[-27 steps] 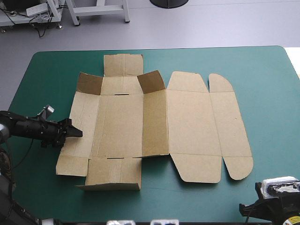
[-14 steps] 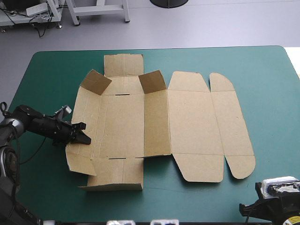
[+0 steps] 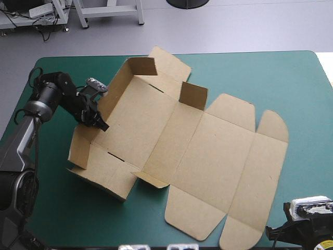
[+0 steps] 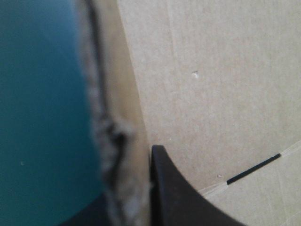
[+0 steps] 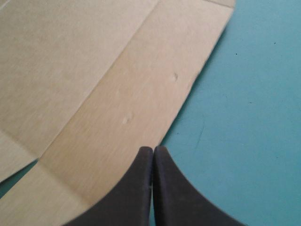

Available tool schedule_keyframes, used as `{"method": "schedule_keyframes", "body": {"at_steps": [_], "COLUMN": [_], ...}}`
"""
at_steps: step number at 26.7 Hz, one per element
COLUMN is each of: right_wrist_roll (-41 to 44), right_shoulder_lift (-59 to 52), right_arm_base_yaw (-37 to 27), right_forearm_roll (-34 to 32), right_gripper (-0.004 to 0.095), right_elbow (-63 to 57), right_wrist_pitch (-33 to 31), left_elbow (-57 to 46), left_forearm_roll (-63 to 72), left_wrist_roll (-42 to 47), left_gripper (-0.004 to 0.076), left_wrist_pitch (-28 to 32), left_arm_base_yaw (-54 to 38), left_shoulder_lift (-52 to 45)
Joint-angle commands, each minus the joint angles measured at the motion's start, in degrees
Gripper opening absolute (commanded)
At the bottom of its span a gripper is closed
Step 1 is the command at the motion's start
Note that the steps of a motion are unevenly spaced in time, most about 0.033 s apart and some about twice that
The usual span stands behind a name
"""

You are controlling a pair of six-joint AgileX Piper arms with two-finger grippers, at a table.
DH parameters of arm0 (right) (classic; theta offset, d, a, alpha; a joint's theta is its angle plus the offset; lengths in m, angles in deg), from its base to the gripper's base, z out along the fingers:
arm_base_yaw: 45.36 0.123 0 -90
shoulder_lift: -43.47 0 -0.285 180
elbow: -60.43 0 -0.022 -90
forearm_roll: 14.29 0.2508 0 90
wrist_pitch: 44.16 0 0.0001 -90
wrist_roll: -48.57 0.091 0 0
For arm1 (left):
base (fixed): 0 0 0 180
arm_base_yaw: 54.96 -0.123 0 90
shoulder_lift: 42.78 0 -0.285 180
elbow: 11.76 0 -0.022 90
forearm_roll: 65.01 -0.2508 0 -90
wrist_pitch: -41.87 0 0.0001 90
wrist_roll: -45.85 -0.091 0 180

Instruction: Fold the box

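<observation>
Since earlier, the box (image 3: pixel 197 151) has swung round on the teal-green desk (image 3: pixel 291 83), its left wall raised. My left tool (image 3: pixel 101 124) is clamped on that wall; my right tool (image 5: pixel 153 154) sits pressed together at the lid's edge. Most folds remain, I judge.

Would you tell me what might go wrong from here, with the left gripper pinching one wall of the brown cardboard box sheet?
1. The left gripper grips the brown cut-board box by one thin wall edge only; the board may slip out or crease there.
2. The sheet lies askew on the teal-green table cover, its lid flaps near the front edge; further dragging could push them over it.
3. The right gripper is shut, holding nothing, so nothing steadies that side.
</observation>
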Motion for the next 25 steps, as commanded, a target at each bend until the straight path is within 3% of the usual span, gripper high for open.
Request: {"method": "schedule_keyframes", "body": {"at_steps": [1,8,18,25], "right_wrist_roll": [-0.4,-0.49,-2.32,-2.35], "right_shoulder_lift": [0.89,0.89,0.89,0.89], "right_arm_base_yaw": [-0.03,-0.03,-0.03,-0.03], "right_forearm_roll": [0.53,0.53,0.53,0.53], "right_gripper": [-0.0005,-0.0005,-0.0005,-0.0004], "right_elbow": [1.32,1.32,1.32,1.42], "right_wrist_pitch": [3.4,3.4,3.29,3.29], "left_elbow": [6.53,16.45,20.38,20.38], "left_forearm_roll": [-1.8,-5.22,-23.72,-39.91], "left_wrist_roll": [-2.91,-10.05,-10.93,-3.02], "left_gripper": [-0.0009,-0.0009,-0.0009,-0.0009], "left_wrist_pitch": [-1.57,9.92,13.88,18.09], "left_arm_base_yaw": [5.03,14.49,29.02,38.43], "left_shoulder_lift": [-2.51,-1.77,-2.28,-3.01]}}
